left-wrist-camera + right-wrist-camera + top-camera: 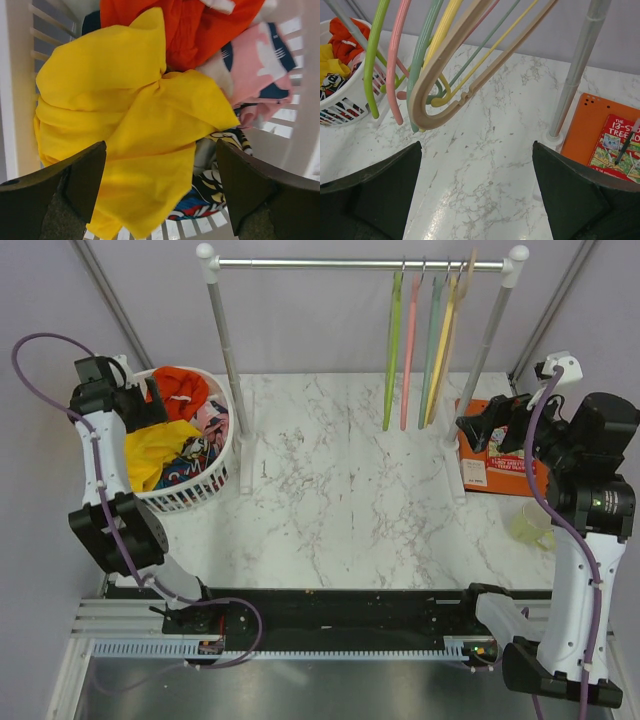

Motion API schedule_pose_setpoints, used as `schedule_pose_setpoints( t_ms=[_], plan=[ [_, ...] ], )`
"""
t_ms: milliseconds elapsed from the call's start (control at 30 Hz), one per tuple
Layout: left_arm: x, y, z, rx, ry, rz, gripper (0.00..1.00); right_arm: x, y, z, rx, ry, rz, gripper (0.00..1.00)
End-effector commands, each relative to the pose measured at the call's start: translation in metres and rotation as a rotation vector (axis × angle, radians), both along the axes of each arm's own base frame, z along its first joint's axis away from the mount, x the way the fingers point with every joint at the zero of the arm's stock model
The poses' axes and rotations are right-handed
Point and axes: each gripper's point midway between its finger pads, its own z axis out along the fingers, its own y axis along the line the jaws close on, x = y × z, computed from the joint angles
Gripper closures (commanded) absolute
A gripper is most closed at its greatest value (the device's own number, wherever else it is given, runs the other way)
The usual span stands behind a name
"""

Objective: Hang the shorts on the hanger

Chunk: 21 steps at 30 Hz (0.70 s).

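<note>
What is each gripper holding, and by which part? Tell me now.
Nothing is held. The left gripper stands open over the shorts in the basket; the right gripper stands open, empty, before the hanger.

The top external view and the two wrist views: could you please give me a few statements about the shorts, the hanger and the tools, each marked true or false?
1. The shorts lie in the white basket. True.
2. The left tool stands open above the shorts. True.
3. The green hanger lies in the basket. False: it hangs on the rail.
4. The right tool grips the green hanger. False: it is open and holds nothing; the hanger hangs apart from it.
</note>
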Motion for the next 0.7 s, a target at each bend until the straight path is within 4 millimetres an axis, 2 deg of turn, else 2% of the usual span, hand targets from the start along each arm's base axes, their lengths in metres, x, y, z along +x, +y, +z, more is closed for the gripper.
schedule_pose_setpoints(
  t_ms=[0, 67, 133, 167, 233, 267, 300, 333, 367, 433, 467, 533, 567, 667],
  plan=[
    [0.004, 0.034, -0.032, 0.12, 0.133, 0.026, 0.04, -0.007, 0.003, 0.006, -0.013, -0.033, 0.022, 0.02],
    [0.004, 0.042, -0.044, 0.117, 0.159, 0.038, 0.08, -0.009, 0.003, 0.006, -0.018, -0.038, 0.021, 0.02],
    [0.004, 0.04, -0.058, 0.103, 0.192, 0.01, 0.21, -0.009, 0.003, 0.007, -0.017, -0.041, 0.023, 0.02],
    [0.003, 0.039, -0.06, 0.098, 0.196, 0.005, 0.44, -0.01, 0.004, 0.007, -0.014, -0.04, 0.023, 0.02],
    [0.004, 0.036, -0.052, 0.095, 0.175, -0.016, 0.67, -0.01, 0.005, 0.007, -0.011, -0.039, 0.029, 0.02],
    [0.004, 0.033, -0.045, 0.093, 0.162, -0.025, 0.86, -0.01, 0.006, 0.007, -0.009, -0.037, 0.033, 0.02],
    [0.008, 0.029, -0.029, 0.091, 0.118, -0.047, 0.94, -0.011, 0.006, 0.008, -0.008, -0.04, 0.036, 0.02],
    [0.009, 0.026, -0.015, 0.101, 0.084, -0.07, 0.98, -0.013, 0.008, 0.008, -0.007, -0.044, 0.045, 0.02],
    [0.01, 0.022, 0.021, 0.123, 0.002, -0.081, 0.98, -0.015, 0.009, 0.008, -0.008, -0.047, 0.053, 0.02],
    [0.01, 0.004, 0.06, 0.109, -0.103, -0.153, 0.98, -0.018, 0.013, 0.009, -0.007, -0.053, 0.079, 0.02],
    [0.006, -0.003, 0.099, 0.127, -0.19, -0.165, 0.98, -0.02, 0.015, 0.009, -0.006, -0.055, 0.089, 0.02],
    [0.002, -0.024, 0.133, 0.083, -0.285, -0.227, 0.98, -0.021, 0.017, 0.008, 0.002, -0.051, 0.101, 0.02],
    [-0.004, -0.035, 0.16, 0.086, -0.349, -0.248, 0.98, -0.021, 0.018, 0.007, 0.006, -0.048, 0.105, 0.02],
    [-0.016, -0.081, 0.201, 0.013, -0.47, -0.387, 0.98, -0.021, 0.019, 0.005, 0.015, -0.042, 0.11, 0.02]
  ],
)
